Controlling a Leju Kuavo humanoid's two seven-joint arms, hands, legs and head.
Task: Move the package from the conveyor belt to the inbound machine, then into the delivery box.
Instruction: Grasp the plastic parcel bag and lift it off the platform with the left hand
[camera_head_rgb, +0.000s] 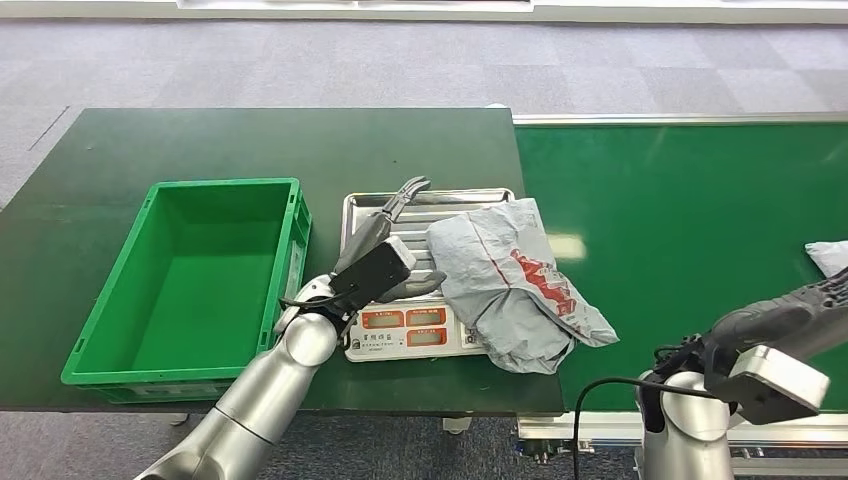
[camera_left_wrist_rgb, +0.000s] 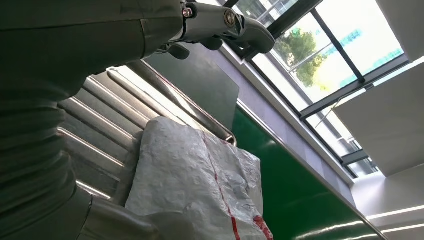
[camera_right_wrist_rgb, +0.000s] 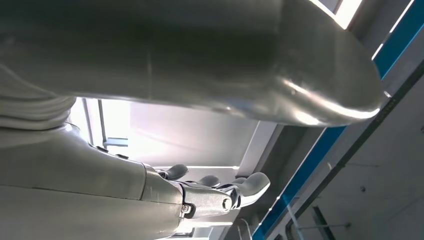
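While the grey package (camera_head_rgb: 520, 290) lies on the scale tray (camera_head_rgb: 365, 205), the left hand (camera_head_rgb: 385, 245) hovers at its 9 o'clock, fingers spread and empty. At 4 o'clock, the right hand (camera_right_wrist_rgb: 220, 192) is released too.

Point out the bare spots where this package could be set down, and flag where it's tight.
The green crate is bare inside, left of the scale. The dark table is bare behind crate and scale. The conveyor belt is bare right of the grey package, up to a second parcel at the edge. The scale tray is crowded: the package and the left robot hand over it.
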